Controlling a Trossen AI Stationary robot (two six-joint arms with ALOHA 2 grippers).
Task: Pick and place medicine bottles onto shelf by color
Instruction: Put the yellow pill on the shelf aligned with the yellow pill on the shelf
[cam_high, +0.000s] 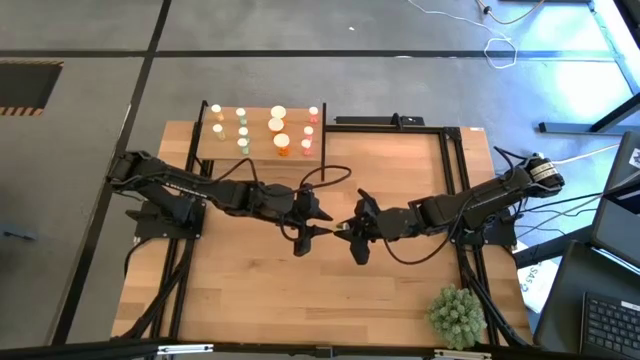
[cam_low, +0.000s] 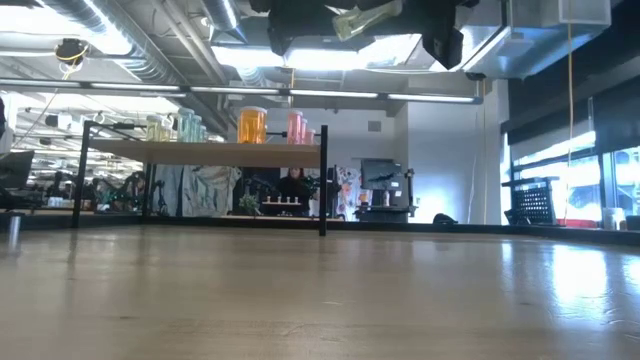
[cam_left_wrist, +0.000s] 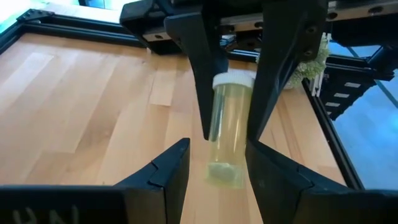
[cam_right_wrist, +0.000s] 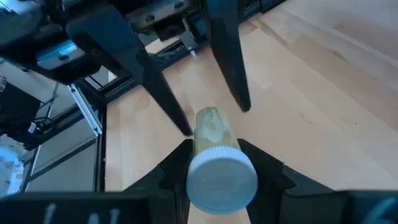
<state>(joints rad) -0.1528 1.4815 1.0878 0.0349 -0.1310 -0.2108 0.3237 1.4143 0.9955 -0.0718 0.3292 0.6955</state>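
Note:
A pale green medicine bottle (cam_left_wrist: 231, 118) with a white cap (cam_right_wrist: 221, 178) hangs in the air over the table's middle, with my right gripper (cam_right_wrist: 214, 146) shut on it. My left gripper (cam_left_wrist: 217, 149) faces it from the table's left and is open. Its fingers stand on either side of the bottle's base (cam_left_wrist: 224, 173), with a gap showing at one side. In the high view the two grippers (cam_high: 322, 222) (cam_high: 350, 232) meet tip to tip. The shelf (cam_high: 222, 152) stands at the far left and carries several orange, green and reddish bottles (cam_high: 281, 141). My right gripper pinches the bottle's clear body (cam_right_wrist: 200, 144) between its two fingers, just ahead of the cap. The fingers (cam_left_wrist: 205, 93) lie along the bottle, with the cap toward the wrist and the base pointing at my left gripper. The bottle is lifted well clear of the table, slightly tilted (cam_low: 365, 18).
A spiky green plant ball (cam_high: 457, 315) sits at the table's near right corner. A black frame (cam_high: 455, 170) runs along the table's far and right edges. The shelf's black posts (cam_low: 323, 180) rise at the far left.

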